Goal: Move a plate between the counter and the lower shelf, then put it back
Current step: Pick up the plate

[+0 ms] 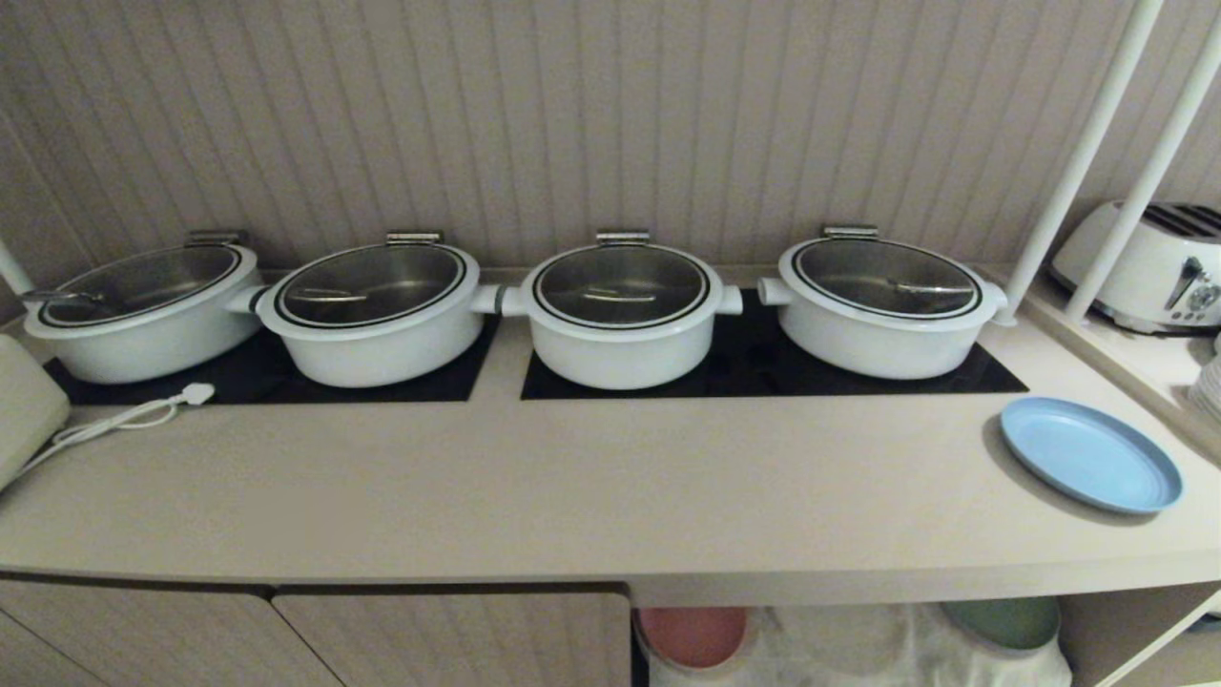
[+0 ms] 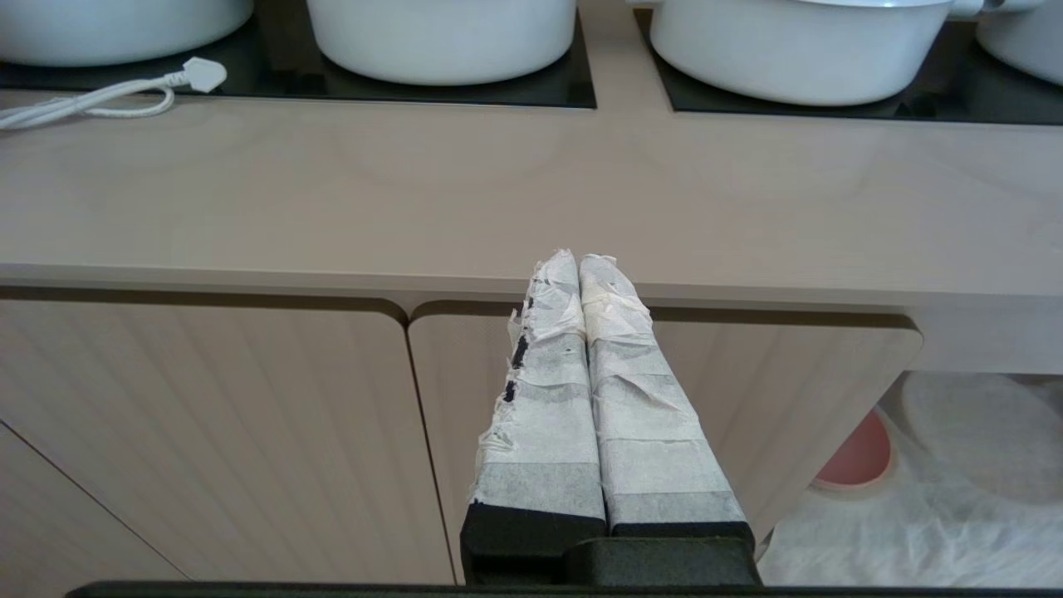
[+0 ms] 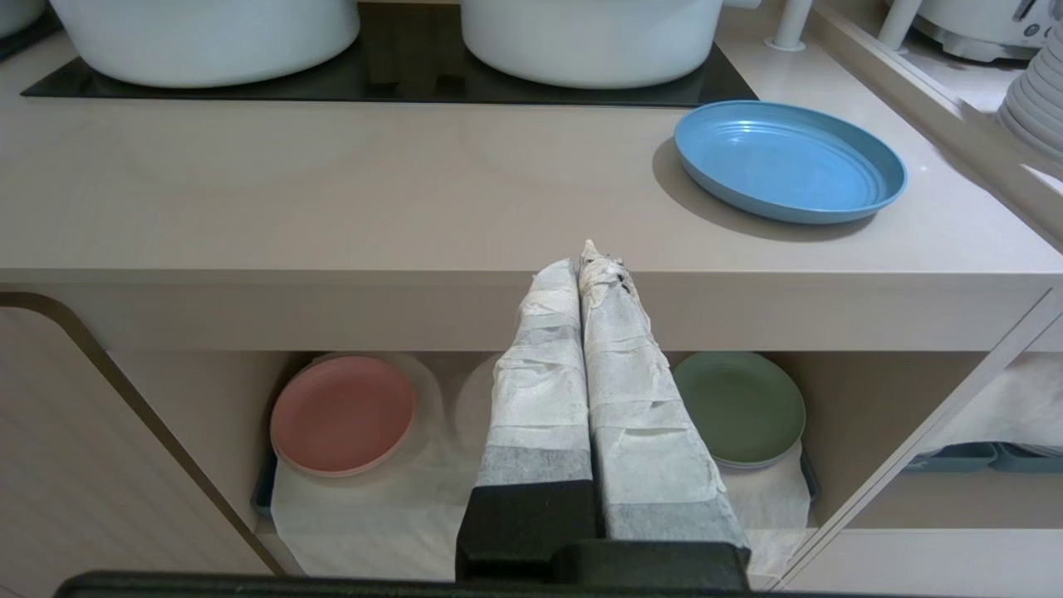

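We judge that the task has not started: the plate (image 3: pixel 789 159) lies flat on the counter (image 3: pixel 332 208), and neither gripper touches anything. The first step, as we read it, is the pick-up.

Right gripper (image 3: pixel 591 264): clenched, fingers pressed together, holding nothing. It points at the counter's front edge. The plate lies beyond that edge and off to the gripper's right, well apart from the tips. Below the gripper opens the lower shelf (image 3: pixel 208 399), lined with a white cloth (image 3: pixel 374 515). On it sit a pink plate (image 3: pixel 342 414) to the gripper's left and a green plate (image 3: pixel 739 405) just to its right. The middle spot lies behind the fingers, so we cannot tell whether it is free.

Left gripper (image 2: pixel 577 264): also clenched and empty, facing the cabinet doors (image 2: pixel 208 432) under the counter edge.

Next move, in our judgement: the right gripper must release, rise above the counter and reach right to take the plate by its low rim. The rim is shallow and the worktop glossy, so the plate may slide.

Surroundings: four white pots (image 1: pixel 620 315) stand on black hob panels (image 1: pixel 763 367) beyond the grippers; a white cord (image 1: pixel 124 415) lies far left; a toaster (image 1: pixel 1145 267) stands behind white posts (image 1: pixel 1078 162) far right.
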Controlling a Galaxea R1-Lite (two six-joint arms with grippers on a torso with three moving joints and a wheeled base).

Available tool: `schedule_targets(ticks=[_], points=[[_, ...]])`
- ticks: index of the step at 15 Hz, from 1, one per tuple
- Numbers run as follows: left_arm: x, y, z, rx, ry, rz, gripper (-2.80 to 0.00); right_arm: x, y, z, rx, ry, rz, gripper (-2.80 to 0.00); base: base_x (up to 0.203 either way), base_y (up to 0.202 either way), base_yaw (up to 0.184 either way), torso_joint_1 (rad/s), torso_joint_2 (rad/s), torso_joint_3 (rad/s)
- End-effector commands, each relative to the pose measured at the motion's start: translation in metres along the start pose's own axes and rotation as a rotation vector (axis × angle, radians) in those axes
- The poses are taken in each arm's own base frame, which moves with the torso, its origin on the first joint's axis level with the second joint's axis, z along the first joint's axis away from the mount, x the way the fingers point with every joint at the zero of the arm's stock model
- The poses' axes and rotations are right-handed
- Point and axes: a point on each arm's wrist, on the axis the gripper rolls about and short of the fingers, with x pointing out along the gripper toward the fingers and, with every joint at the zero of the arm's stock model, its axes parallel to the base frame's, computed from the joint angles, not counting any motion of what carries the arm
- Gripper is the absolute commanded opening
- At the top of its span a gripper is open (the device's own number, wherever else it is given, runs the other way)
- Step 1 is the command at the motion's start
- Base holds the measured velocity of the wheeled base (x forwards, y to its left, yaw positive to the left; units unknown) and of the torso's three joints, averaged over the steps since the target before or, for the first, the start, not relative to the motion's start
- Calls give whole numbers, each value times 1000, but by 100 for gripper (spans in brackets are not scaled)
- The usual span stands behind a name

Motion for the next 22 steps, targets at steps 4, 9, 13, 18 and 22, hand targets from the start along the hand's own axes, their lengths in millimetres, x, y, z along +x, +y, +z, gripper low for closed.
schedule_targets(ticks=[4,9,13,18,22], points=[[0,0,0,-1,-1,1,-280,0,0,0,-1,2,-1,-280,0,0,0,0,0,0],[0,0,0,-1,-1,1,-280,0,0,0,-5,2,0,-280,0,0,0,0,0,0],[0,0,0,-3,-1,1,-280,0,0,0,1,0,-1,-280,0,0,0,0,0,0],[0,0,0,-3,-1,1,-280,0,0,0,3,0,0,-280,0,0,0,0,0,0],[0,0,0,-3,-1,1,-280,0,0,0,3,0,0,-280,1,-23,1,4,1,1]])
